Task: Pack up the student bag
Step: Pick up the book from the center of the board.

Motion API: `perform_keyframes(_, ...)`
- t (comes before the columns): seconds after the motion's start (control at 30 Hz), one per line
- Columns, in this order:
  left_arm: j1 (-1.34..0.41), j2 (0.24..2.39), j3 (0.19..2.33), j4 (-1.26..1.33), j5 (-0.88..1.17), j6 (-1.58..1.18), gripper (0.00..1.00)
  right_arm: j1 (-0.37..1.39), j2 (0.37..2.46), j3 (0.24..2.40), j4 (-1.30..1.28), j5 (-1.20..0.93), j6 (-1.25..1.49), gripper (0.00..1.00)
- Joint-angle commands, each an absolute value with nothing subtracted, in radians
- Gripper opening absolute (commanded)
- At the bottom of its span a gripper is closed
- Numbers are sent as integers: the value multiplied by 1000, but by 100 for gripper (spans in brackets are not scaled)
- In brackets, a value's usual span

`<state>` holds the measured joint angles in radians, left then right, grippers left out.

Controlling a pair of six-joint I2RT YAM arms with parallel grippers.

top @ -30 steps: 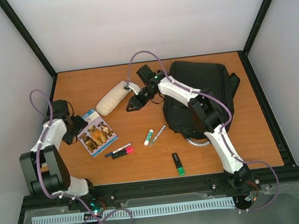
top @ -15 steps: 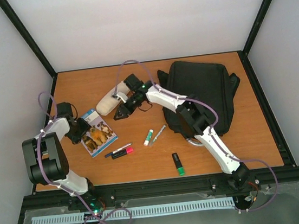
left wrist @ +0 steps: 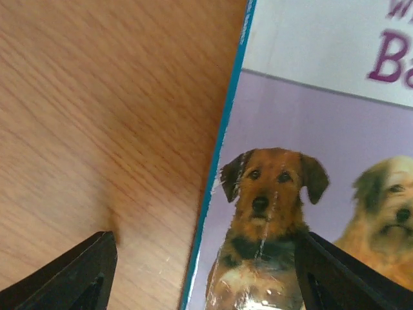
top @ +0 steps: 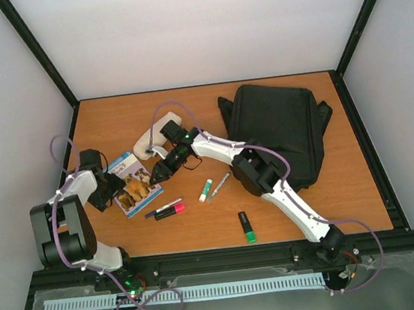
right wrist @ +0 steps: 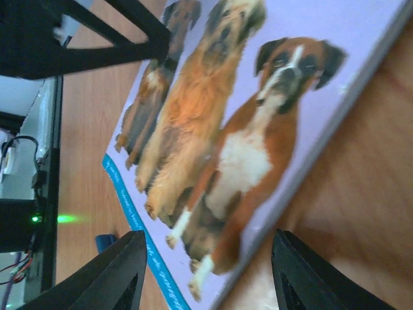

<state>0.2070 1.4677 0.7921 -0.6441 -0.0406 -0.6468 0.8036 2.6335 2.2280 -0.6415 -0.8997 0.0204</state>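
Nothing looks packed yet: the student bag (top: 275,128) lies at two o'clock on the table, and I've got the left gripper (top: 112,191) and right gripper (top: 154,176), jaws apart on both, flanking the dog book (top: 137,185) at nine. The pouch (top: 155,135) at eleven, markers (top: 166,209), pens (top: 214,187) and highlighter (top: 247,226) lie loose, with only my right arm across the route to the bag

Dog picture book (top: 133,191) lies flat on the wooden bench (top: 112,121). A cream pouch (top: 153,137) lies beyond it. A pink marker (top: 173,210) lies near its front corner.
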Motion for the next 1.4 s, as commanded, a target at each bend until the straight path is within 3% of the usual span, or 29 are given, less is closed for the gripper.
perform_keyframes(0.0,211,1525,774,-587,10,-652,75,844,2680,2202,-620,-930,93,56)
perform_keyframes(0.43,211,1441,691,-251,565,-641,60,850,2694,2123,-680,-823,61,36)
perform_keyframes(0.6,212,1349,629,-277,618,-661,49,849,2697,2115,-699,-792,54,28)
perform_keyframes(0.73,211,1291,593,-295,617,-666,46,850,2689,2093,-715,-777,47,23)
perform_keyframes(0.8,211,1269,581,-277,624,-682,46,849,2681,2077,-722,-763,43,22)
perform_keyframes(0.9,211,1277,571,-210,686,-708,55,850,2679,2061,-728,-739,40,21)
perform_keyframes(1.1,210,1294,595,-174,855,-686,57,850,2680,2053,-730,-728,42,21)
perform_keyframes(1.17,198,1284,603,-192,893,-666,62,850,2681,2056,-732,-723,40,21)
perform_keyframes(1.23,176,1267,597,-197,904,-651,69,849,2681,2056,-734,-717,36,21)
perform_keyframes(1.37,148,1242,592,-187,873,-654,70,848,2669,2048,-746,-699,17,21)
